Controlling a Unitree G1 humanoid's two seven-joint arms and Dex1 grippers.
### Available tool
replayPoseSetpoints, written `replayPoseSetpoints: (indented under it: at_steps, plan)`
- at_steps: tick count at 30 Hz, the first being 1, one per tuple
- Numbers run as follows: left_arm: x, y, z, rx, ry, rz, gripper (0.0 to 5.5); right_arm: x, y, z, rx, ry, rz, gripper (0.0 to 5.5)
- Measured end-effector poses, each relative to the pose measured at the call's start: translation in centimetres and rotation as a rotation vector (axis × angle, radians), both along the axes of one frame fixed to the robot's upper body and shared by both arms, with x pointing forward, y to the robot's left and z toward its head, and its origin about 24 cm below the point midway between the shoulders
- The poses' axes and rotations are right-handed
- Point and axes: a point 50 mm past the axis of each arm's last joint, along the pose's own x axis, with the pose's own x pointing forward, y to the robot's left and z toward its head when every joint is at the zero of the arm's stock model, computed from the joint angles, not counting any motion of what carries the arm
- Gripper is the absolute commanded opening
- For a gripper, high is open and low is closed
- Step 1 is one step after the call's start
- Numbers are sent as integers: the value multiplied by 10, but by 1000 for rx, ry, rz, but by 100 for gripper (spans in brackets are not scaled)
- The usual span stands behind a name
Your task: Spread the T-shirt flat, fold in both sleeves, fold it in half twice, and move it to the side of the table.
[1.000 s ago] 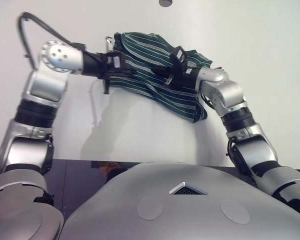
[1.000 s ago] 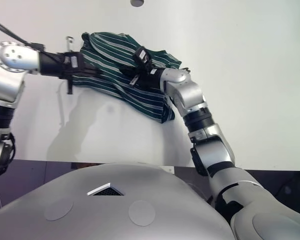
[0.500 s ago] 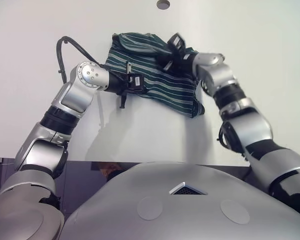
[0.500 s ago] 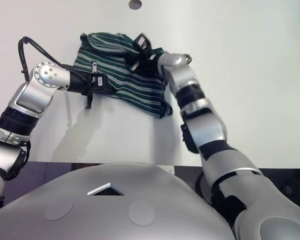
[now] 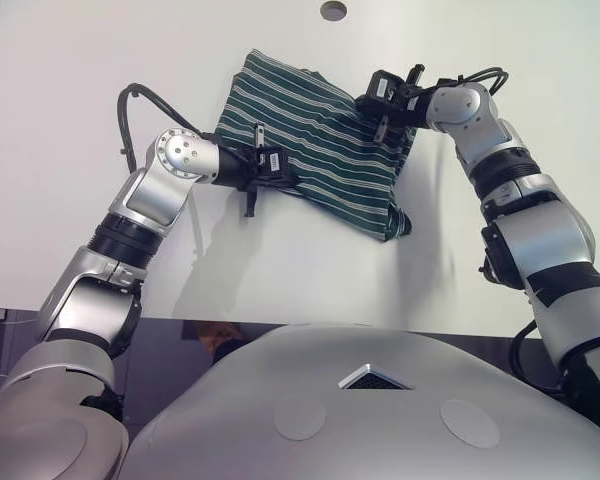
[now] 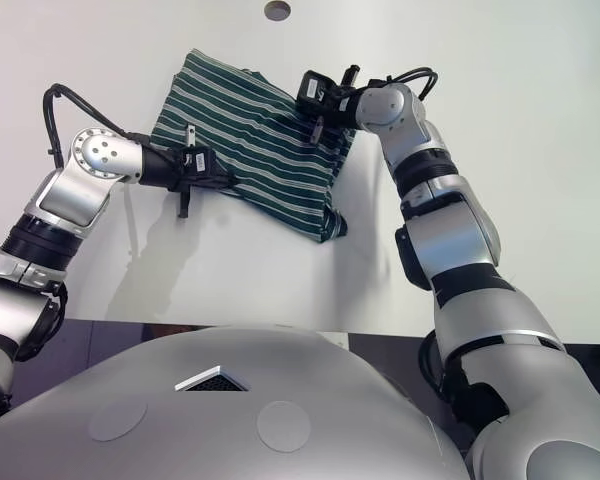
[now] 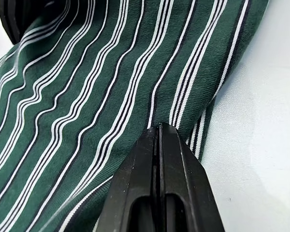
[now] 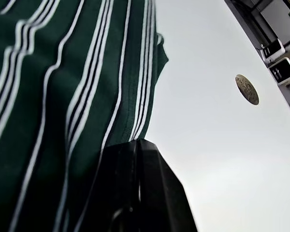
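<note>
Glossy silver shells over black joints form both arms, with a black left gripper and right gripper, a screw-dotted elbow cap and a looping black cable.

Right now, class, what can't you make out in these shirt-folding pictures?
T-shirt sleeves: eye views, buried in its own folds.
Cloth pinched by left gripper: left wrist view, hidden between shut fingers.
Same at right gripper, right wrist view.
Round table mark: too small to identify.
</note>
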Motion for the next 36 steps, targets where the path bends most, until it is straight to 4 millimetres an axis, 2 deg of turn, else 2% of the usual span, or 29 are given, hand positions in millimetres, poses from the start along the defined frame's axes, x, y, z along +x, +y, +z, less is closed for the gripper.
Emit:
replayPoseSetpoints:
  at_steps: [4, 7, 8, 11, 13, 14, 18, 21, 22, 25, 27, 31, 34, 36]
  plan:
    - [2, 7, 3, 24, -35, -47, 5, -18, -15, 7, -52, 75, 189, 0]
    - [7, 30, 9, 84, -61, -50, 5, -58, -15, 9, 67, 227, 280, 0]
    - [8, 42, 11, 114, -59, -34, 5, -84, -10, 7, 136, 330, 307, 0]
    - [3, 69, 16, 155, -39, -14, 5, -130, -2, 7, 259, 525, 325, 0]
    - [-1, 81, 19, 179, -34, -6, 5, -139, -6, 8, 274, 607, 282, 0]
    - [-2, 83, 20, 178, -37, -2, 5, -135, -9, 10, 275, 599, 245, 0]
    - [-9, 80, 25, 124, -26, 30, 5, -70, -8, 41, 348, 337, 42, 0]
    - [-16, 74, 25, 103, -20, 20, 5, -41, 8, 34, 392, 247, -72, 0]
    - [-15, 71, 26, 92, -27, 29, 5, -31, 18, 23, 403, 232, -132, 0]
    - [-7, 64, 26, 64, -80, 107, 5, -30, 36, -3, 419, 276, -177, 0]
    - [1, 63, 35, 36, -137, 161, 5, -28, 50, -5, 395, 261, -136, 0]
    - [5, 65, 44, 16, -190, 209, 5, -20, 56, -6, 289, 172, -91, 0]
    - [11, 65, 51, -14, -241, 248, 5, -11, 50, -9, 172, 51, -117, 0]
    - [12, 65, 51, -19, -252, 252, 5, -1, 35, -8, 60, -95, -170, 0]
